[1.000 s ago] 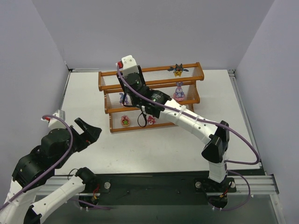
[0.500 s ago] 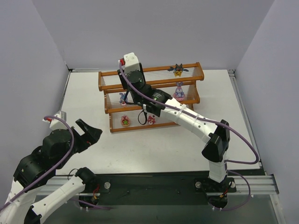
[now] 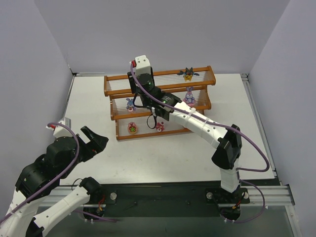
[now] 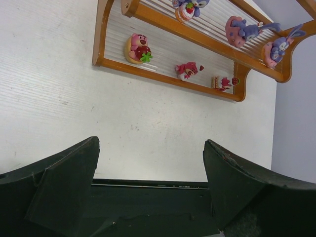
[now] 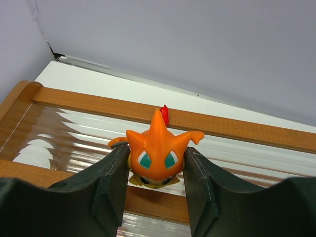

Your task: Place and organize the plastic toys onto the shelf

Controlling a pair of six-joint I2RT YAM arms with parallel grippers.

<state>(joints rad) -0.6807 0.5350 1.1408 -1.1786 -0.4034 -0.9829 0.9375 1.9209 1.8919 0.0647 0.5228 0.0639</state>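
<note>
The orange toy point(image 5: 157, 157) is clamped upright in your right gripper point(image 5: 155, 173), just above the left end of the top tier of the shelf point(image 5: 89, 102), so I think it must go straight down. The black winged toy point(image 3: 188, 74) stands at the other end of that tier, not in the way. Your left gripper point(image 4: 150, 148) hangs spread and empty, well apart.

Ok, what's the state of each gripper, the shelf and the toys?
right gripper: shut on orange toy
orange toy: gripped above the top tier
left gripper: open, empty
black winged toy: set on the top tier
shelf: upright, partly filled
</note>
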